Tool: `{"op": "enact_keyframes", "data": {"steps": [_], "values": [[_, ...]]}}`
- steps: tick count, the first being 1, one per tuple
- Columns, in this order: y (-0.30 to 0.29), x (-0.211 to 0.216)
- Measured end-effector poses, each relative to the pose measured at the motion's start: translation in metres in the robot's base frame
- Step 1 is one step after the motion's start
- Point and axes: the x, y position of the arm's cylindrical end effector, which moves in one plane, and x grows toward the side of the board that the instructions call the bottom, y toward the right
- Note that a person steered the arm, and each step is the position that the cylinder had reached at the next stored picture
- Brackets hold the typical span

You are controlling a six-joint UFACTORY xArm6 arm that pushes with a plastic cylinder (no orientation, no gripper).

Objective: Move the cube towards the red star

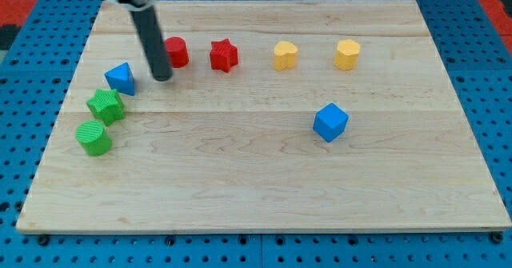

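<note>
You will find the pale wooden board [264,180] on a blue pegboard [24,12]. In the upper left of the frame, my tip [162,77], the end of a dark rod with nothing to grasp with, rests just left of the red cylinder block [176,52] and right of the blue triangular block [121,78]. Two green blocks [105,106] [94,138] sit at the left edge. Two yellow blocks [286,55] [347,54] line the upper right. The red star block [224,55] lies upper centre. The blue cube [330,122], tilted corner-forward, stands right of centre, well apart from the star; bare wood lies between them.
</note>
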Motion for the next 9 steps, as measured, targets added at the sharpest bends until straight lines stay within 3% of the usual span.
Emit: {"op": "enact_keyframes", "data": {"steps": [1, 2, 4, 7, 9], "values": [[0.121, 0.002], [0.201, 0.028], [0.268, 0.082], [0.060, 0.108], [0.037, 0.150]]}}
